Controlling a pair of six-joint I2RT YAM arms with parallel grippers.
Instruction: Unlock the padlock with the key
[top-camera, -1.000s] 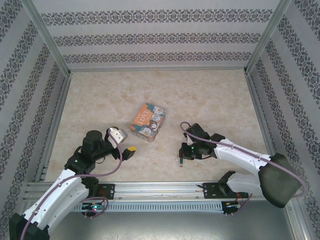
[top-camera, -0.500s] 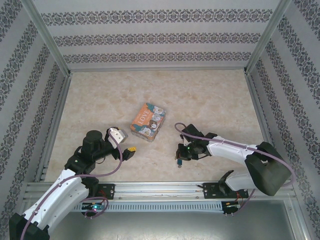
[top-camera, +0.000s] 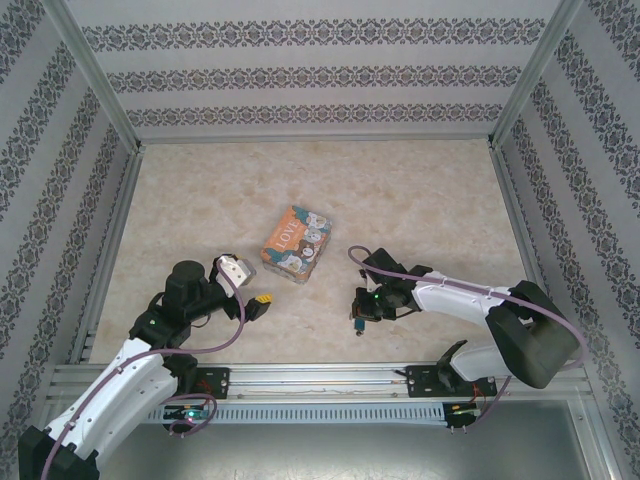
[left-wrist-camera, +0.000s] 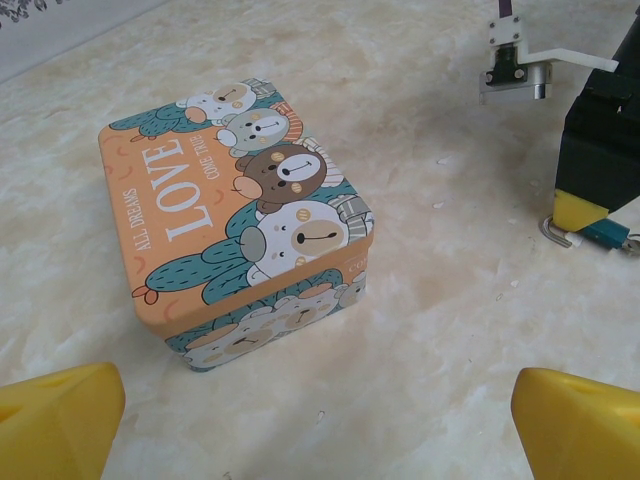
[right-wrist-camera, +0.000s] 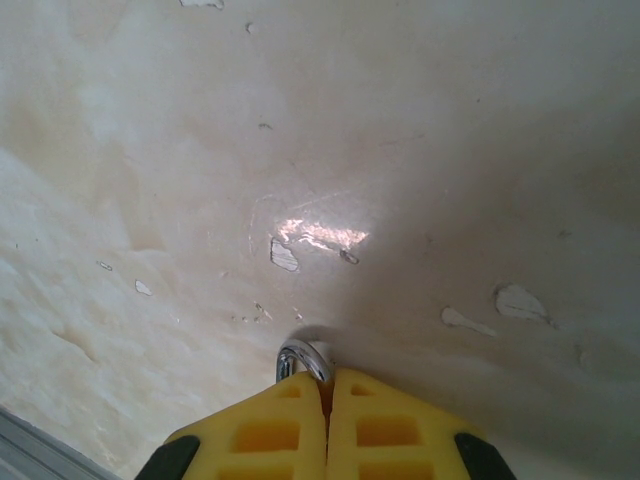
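Note:
The tiny padlock (left-wrist-camera: 600, 236) lies on the table, its bluish body to one side of my right gripper's yellow fingertip (left-wrist-camera: 577, 208) and its thin metal shackle (left-wrist-camera: 553, 234) to the other. In the right wrist view the shackle (right-wrist-camera: 300, 357) curves out from between the tips of my right gripper (right-wrist-camera: 328, 375), which is shut on it. From above, that gripper (top-camera: 359, 314) points down at the padlock (top-camera: 358, 326) near the front middle. My left gripper (left-wrist-camera: 320, 445) is open and holds nothing, a little in front of the tin. The key is hidden.
An orange-and-teal "LOVE" tin (top-camera: 297, 244) with cartoon bears stands mid-table, close ahead of the left gripper (top-camera: 250, 286); the left wrist view has it (left-wrist-camera: 235, 225) upright with its lid on. Metal rails edge the table on all sides, under patterned walls.
The right arm has folded lower and its gripper has shifted slightly left over the padlock, staying shut. The left arm and the tin have not moved.

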